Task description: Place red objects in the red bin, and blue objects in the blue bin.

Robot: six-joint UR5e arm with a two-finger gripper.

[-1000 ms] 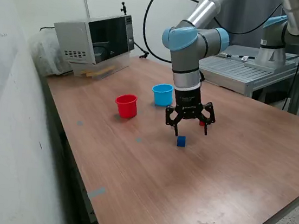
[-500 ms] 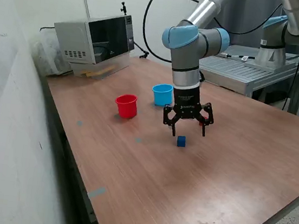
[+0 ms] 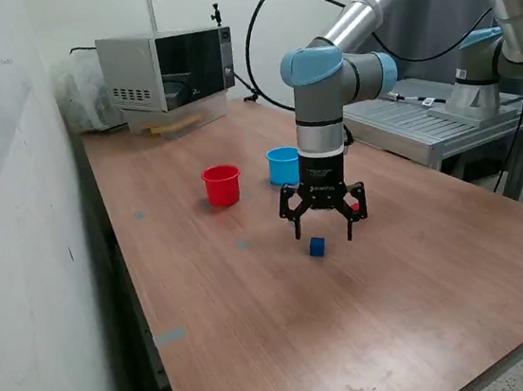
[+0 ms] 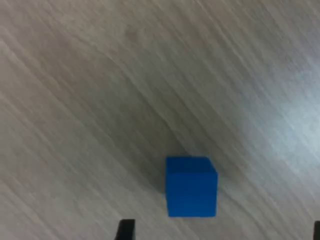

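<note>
Blue cube (image 3: 317,247) rests on the bench (image 3: 420,301), at six o'clock from the hand (image 3: 322,225) in the exterior view; fingers spread wide, empty, not yet centred above it.

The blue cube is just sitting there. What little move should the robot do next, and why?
Probably shift the gripper sideways until it is centred over the blue cube, then lower it. The jaws are open and empty above the table, and in the wrist view the cube sits off-centre between the fingertips.
</note>
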